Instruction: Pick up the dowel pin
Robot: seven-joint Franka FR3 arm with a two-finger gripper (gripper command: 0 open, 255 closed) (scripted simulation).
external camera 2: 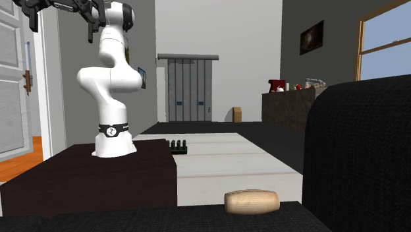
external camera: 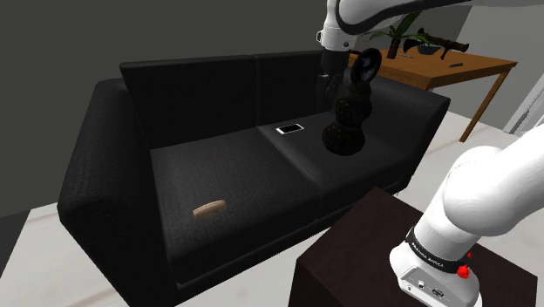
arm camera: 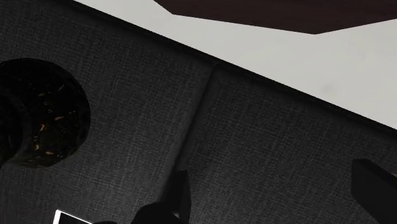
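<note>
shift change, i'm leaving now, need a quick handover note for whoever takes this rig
Gripper: open, empty, up over the seam between the sofa seat cushions, near the phone and a dark vase-like object.
Dowel pin: lying on the seat cushion at the shoulder view's left, near the front edge, well away from the gripper.
Done: nothing grasped yet.
Left: move over the pin, descend, close, lift.

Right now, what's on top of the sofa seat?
A tan dowel pin lies on one cushion; a white phone and a dark knobbly vase sit on the other. The seat behind the vase is hidden.
</note>
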